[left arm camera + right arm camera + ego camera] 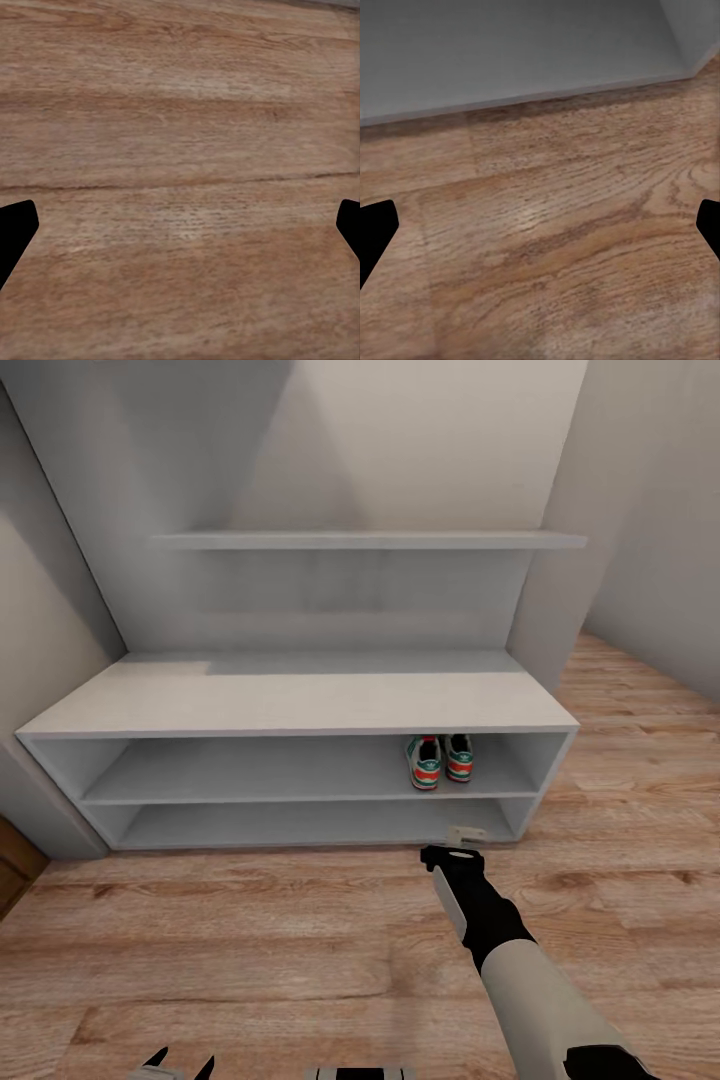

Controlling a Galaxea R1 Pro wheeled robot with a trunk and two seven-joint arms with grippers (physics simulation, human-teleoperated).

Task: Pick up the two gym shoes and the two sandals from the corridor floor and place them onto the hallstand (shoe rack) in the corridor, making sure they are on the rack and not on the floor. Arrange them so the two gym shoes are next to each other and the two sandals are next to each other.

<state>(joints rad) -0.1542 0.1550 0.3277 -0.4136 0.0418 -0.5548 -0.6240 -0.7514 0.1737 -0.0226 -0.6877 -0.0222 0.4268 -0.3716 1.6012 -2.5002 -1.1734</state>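
Our right end effector point(452, 857) hangs wide open and empty over the corridor floor point(250, 950) at the hallstand point(300, 705); our left end effector point(180, 1063) is open too. With the gym shoes point(438, 760) paired on the upper shelf at 1 o'clock, we judge the sandals come next, and we must first turn to find them.

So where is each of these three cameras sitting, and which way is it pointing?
Head view: up on the robot's head, looking forward and down at the hallstand holding two gym shoes; right arm and right gripper show.
Left wrist view: by the left gripper, facing the corridor floor.
Right wrist view: facing floor and the hallstand's base.
All three share the wood floor.
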